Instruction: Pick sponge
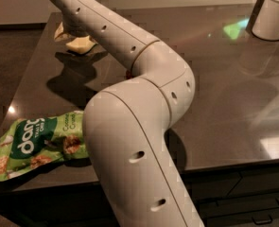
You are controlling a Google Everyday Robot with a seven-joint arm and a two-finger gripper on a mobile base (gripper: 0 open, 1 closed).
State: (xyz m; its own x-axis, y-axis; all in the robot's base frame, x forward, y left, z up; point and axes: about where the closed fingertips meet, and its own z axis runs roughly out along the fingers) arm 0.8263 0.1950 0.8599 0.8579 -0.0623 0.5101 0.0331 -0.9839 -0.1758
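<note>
My arm reaches across the dark table (224, 79) to its far left corner. The gripper (72, 36) is at the arm's end there, mostly hidden behind the wrist. A pale yellow soft block, the sponge (83, 45), shows just below the wrist, at or just above the table top with its shadow under it. I cannot tell whether the gripper touches it, but it is open and does not hold it. A second yellowish piece (58, 32) sticks out to the left of the wrist.
A green snack bag (32, 145) lies at the table's near left edge. A white cylindrical container (271, 13) stands at the far right. A sliver of something red (128, 73) peeks out behind the arm's elbow.
</note>
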